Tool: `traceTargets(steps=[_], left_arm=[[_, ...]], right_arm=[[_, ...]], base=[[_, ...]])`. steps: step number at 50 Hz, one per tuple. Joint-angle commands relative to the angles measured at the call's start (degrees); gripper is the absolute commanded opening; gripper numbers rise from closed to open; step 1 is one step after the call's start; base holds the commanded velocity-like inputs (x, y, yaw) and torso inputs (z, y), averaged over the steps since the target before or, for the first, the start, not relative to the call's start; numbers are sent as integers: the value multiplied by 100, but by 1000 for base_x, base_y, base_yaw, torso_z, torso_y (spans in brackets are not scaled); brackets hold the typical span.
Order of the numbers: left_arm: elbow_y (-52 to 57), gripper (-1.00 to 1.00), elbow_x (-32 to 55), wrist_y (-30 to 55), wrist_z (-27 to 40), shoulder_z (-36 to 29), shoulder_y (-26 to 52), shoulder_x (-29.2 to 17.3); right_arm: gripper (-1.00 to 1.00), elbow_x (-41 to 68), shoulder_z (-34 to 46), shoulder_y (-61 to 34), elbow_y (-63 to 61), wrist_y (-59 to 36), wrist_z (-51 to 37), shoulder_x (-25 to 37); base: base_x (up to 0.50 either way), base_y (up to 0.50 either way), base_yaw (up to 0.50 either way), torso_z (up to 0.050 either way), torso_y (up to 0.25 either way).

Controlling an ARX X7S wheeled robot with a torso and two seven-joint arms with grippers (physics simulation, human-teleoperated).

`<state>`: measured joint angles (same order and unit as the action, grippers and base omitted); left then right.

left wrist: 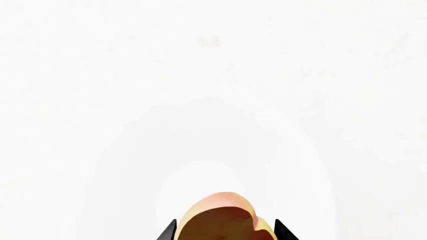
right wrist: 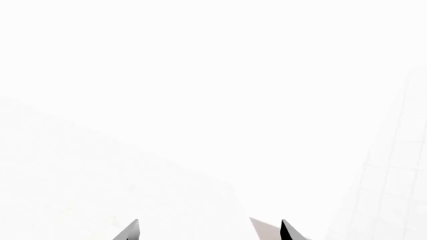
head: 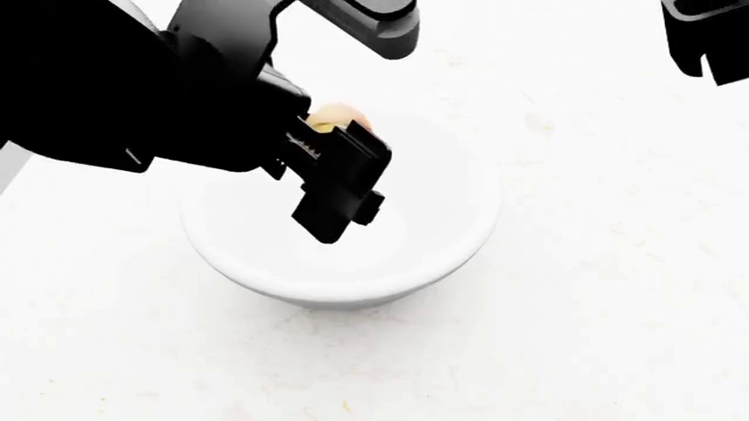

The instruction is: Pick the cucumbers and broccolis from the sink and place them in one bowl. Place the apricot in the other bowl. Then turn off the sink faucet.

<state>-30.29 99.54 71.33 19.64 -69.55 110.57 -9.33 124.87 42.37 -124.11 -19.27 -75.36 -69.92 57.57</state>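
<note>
**Apricot held over the white bowl, ready to be set down**

The left end effector point(head: 331, 132) is clamped on the apricot point(left wrist: 223, 220), with the black fingertips point(left wrist: 169, 231) showing on either side of the fruit in the left wrist view. In the head view only a small yellow-orange patch with a pinkish edge peeks out past the black arm, above the far inner part of the white bowl point(head: 451, 254). The bowl sits on the pale counter point(head: 609, 307) and looks bare inside. Whether the fruit hangs over the bowl's middle or nearer its far wall is hard to tell, since the arm hides much of the bowl.

The apricot is likely light, small and egg-shaped, with a smooth skin that could slip or roll between flat pads. It is best held across its widest part, which is roughly how the fingers appear to sit now. A firm squeeze would probably bruise a soft fruit, so a modest grip suits it. Being round, it may roll once let go; a low release near the bowl's floor should keep it from bouncing against the glossy wall.

The right end effector point(right wrist: 207, 232) shows two tips set well apart with nothing between them, over plain white surface. The sink, faucet, cucumbers and broccolis are not in view.
</note>
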Motion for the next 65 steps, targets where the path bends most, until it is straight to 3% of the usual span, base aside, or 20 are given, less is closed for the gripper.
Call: traceTargets(steps=[1,33,34,46,51,54,57,60,65], left_arm=[[-601,-100,-581,-277,-771,-225,-148,466],[-1204,-100,-863,-418,-1084,-505,-211,589],[-1341,100,-865,-430,-997,-502,-193,618],[-1185,100,-786,-497,-831,-371,-19,444],[-448,100,-360,-484,-247,95,348,-51],[731,100,268,-530,719,592,435,-680],[2747,100,1204,-913,2198,1160,161,-1628],[3768,100,1594,-1299,2767,1537,-80,-2217],[4918,100,1813,-1822,3148,2017,-574,-3019]], right_arm=[[100,-156,-224,144,-67,68,253,16],[100,-48,-120,25,-49,89,210,-12],[100,-40,-115,18,-47,90,202,-8],[100,-13,-113,39,-103,123,197,37],[100,-30,-138,142,-186,180,211,102],[100,-25,-147,187,-302,195,187,165],[100,-64,-228,352,-484,279,232,299],[100,-48,-231,374,-514,293,225,346],[100,-2,-223,401,-571,318,201,402]], base=[[0,0,0,0,0],[0,0,0,0,0],[0,0,0,0,0],[0,0,0,0,1],[0,0,0,0,0],[0,0,0,0,0],[0,0,0,0,0],[0,0,0,0,0],[0,0,0,0,0]])
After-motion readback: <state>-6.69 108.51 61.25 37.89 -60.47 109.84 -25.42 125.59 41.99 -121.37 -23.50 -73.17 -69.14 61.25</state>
